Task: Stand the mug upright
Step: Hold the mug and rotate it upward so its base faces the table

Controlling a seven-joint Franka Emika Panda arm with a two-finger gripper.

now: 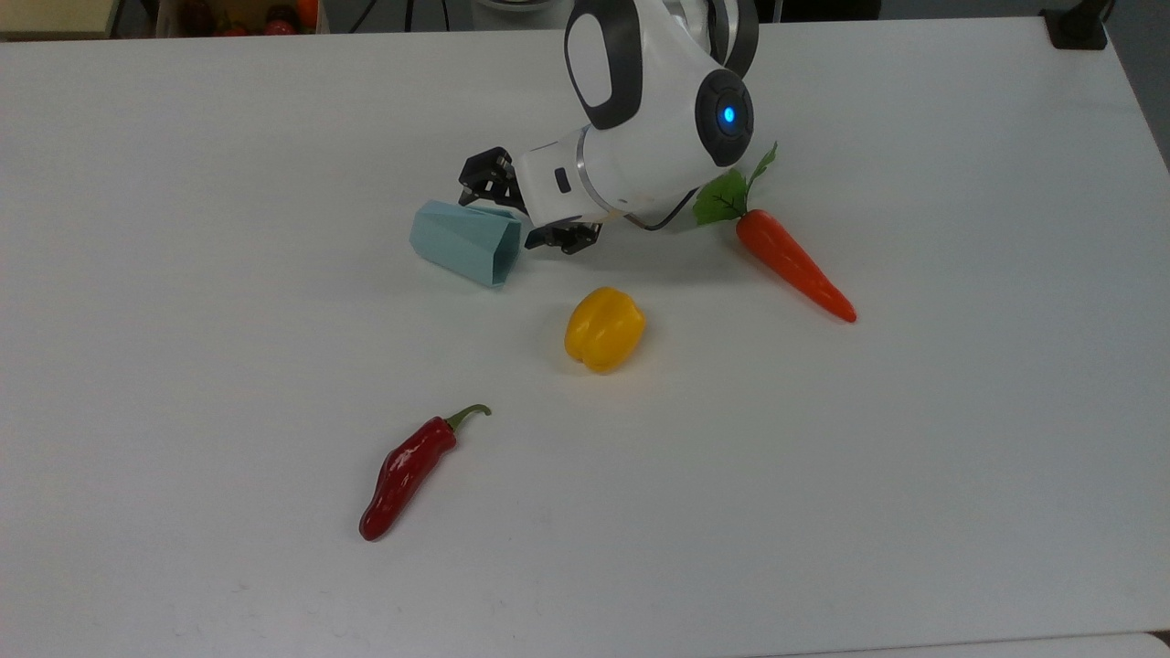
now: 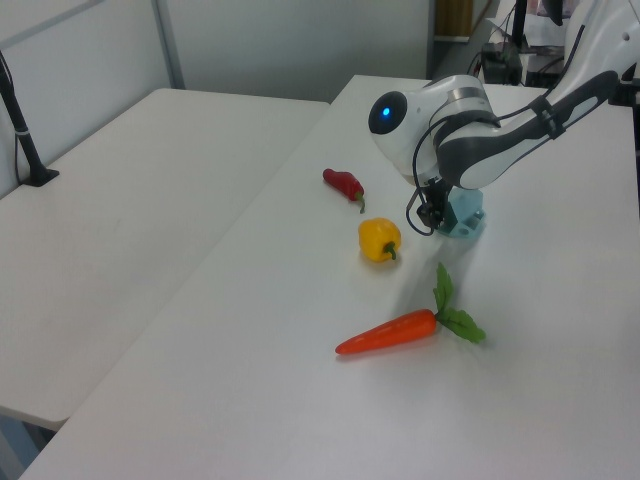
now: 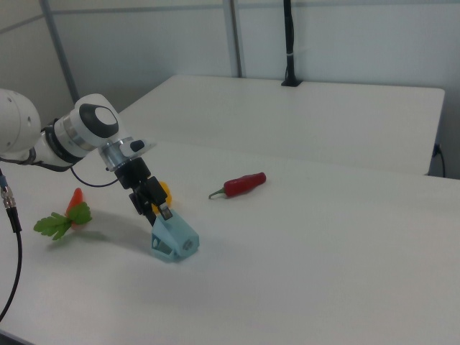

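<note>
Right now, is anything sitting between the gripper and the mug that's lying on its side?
Nothing visible. The gripper is right at the open rim of the mug. The yellow pepper, carrot and red chili all lie apart from them.

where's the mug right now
The mug lies on its side on the white table, upper middle of the top view, its open end toward the top view's right, with the gripper at that rim and the yellow pepper below-right.
</note>
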